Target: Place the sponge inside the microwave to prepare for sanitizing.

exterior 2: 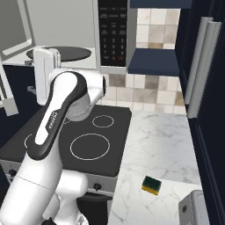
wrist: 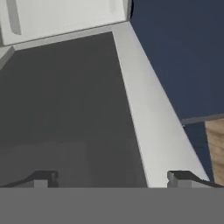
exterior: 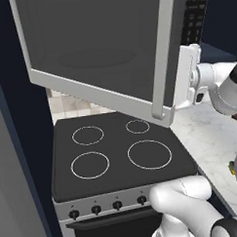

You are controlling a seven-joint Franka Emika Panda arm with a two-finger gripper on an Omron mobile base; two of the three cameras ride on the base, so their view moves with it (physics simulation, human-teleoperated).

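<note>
The sponge, a small yellow block with a dark green top, lies on the marble counter right of the stove, far from my hand. The microwave hangs above the stove with its door swung wide open; the pale cavity and dark turntable show. My white hand is raised beside the door's free edge. In the hand view my gripper is open, nothing between its fingertips, facing the door's dark window and grey frame.
The black stove with four white rings sits under the open door. Dark tall cabinets with long pale handles stand at the right. A grey appliance corner sits on the counter near the sponge.
</note>
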